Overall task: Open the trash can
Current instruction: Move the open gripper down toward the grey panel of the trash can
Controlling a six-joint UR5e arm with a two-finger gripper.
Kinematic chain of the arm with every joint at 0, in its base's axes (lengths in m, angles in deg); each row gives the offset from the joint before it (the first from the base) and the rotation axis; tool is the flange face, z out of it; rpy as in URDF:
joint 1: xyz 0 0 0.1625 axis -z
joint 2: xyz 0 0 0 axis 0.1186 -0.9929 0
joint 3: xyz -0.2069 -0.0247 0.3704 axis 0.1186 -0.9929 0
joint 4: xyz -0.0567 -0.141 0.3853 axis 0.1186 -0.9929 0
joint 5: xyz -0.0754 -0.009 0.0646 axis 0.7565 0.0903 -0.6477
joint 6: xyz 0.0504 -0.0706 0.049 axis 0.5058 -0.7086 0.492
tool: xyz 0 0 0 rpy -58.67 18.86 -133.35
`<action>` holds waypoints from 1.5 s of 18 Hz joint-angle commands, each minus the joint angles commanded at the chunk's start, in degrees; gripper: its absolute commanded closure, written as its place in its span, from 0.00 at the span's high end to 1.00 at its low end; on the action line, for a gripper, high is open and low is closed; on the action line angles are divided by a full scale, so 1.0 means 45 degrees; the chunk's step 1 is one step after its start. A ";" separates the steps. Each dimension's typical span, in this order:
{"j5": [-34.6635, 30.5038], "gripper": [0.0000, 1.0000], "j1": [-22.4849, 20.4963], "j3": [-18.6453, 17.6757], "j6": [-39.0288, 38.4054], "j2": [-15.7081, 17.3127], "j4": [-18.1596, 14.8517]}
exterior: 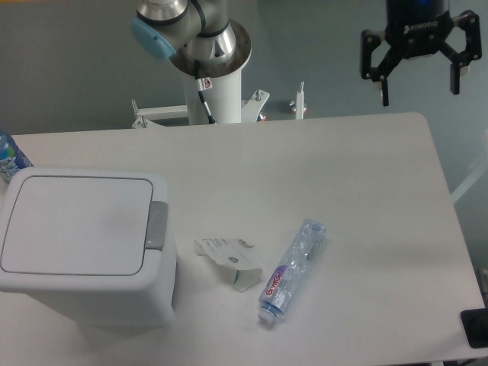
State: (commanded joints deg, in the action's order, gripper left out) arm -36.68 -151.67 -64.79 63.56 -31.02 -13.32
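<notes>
The trash can point(80, 248) is a boxy white bin at the table's front left. Its flat lid point(75, 223) lies shut, with the grey push-button latch point(157, 225) on its right edge. My gripper point(418, 93) hangs high at the upper right, above the table's far right corner and far from the bin. Its black fingers point(383, 85) point down, spread open, and hold nothing.
A crushed clear plastic bottle point(292, 270) and a torn white carton scrap point(229, 261) lie right of the bin. A blue-labelled bottle point(9, 158) peeks in at the left edge. The arm's base column point(212, 84) stands behind the table. A dark object point(476, 326) sits at the front right corner.
</notes>
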 joint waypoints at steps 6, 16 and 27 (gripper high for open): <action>0.0098 1.00 0.2500 0.0175 -0.4213 -0.0702 0.0156; 0.3262 1.00 0.3536 -0.0020 -0.8810 -0.1834 0.0137; 0.3633 1.00 0.4456 -0.0235 -0.9319 -0.2520 0.0137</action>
State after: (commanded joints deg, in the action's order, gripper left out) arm -20.34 -131.62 -65.85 21.63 -42.36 -12.71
